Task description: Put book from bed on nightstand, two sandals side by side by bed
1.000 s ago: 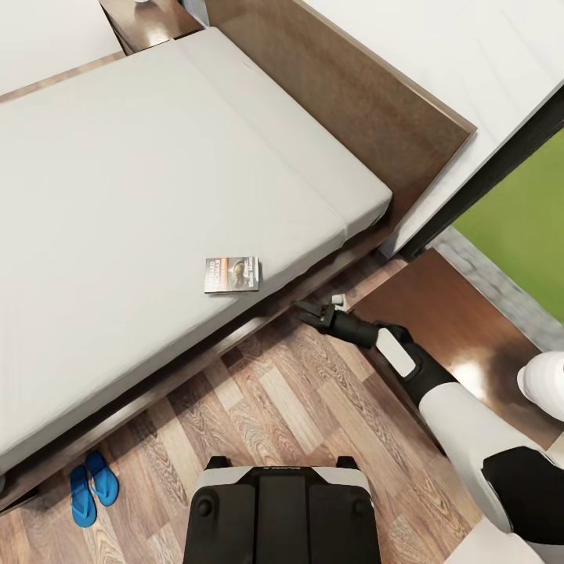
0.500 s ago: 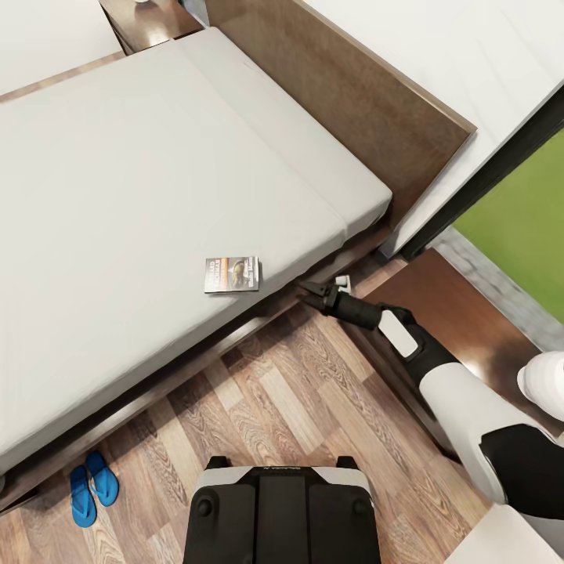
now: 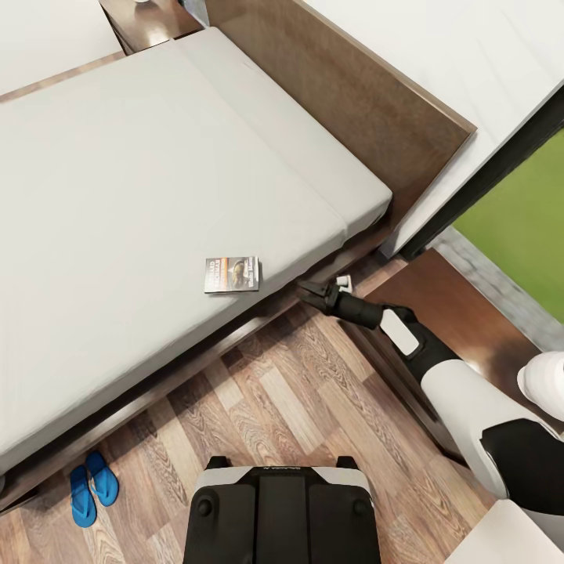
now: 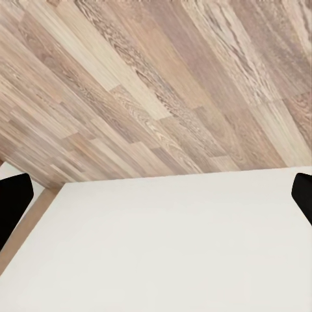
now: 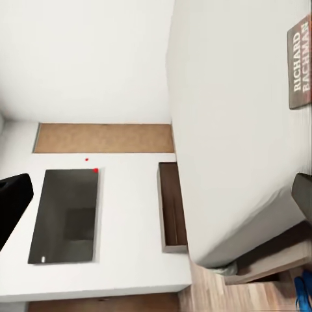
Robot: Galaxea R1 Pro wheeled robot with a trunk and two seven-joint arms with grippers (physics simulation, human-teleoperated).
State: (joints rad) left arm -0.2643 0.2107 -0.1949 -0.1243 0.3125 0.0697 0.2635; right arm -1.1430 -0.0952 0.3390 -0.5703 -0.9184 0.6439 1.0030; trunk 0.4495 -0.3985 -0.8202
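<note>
The book (image 3: 232, 274) lies flat on the grey mattress of the bed (image 3: 157, 157), close to its near edge. My right gripper (image 3: 304, 289) hovers low beside the bed frame, a short way right of the book, open and empty. In the right wrist view the book (image 5: 300, 62) shows "RICHARD" on its cover, lying on the bed (image 5: 227, 130) ahead of the open gripper (image 5: 156, 201). The two blue sandals (image 3: 92, 486) lie side by side on the floor beside the bed frame. One nightstand (image 3: 446, 301) stands under my right arm. My left gripper (image 4: 156, 198) is open over a white surface.
A second nightstand (image 3: 149, 19) stands at the far side of the headboard (image 3: 352, 94). A white rounded object (image 3: 546, 382) rests on the near nightstand. My base (image 3: 282, 513) stands on the plank floor. A black-framed window (image 3: 501, 168) is at right.
My right arm has shifted its gripper a little up toward the bed edge. The book and sandals have not moved.
</note>
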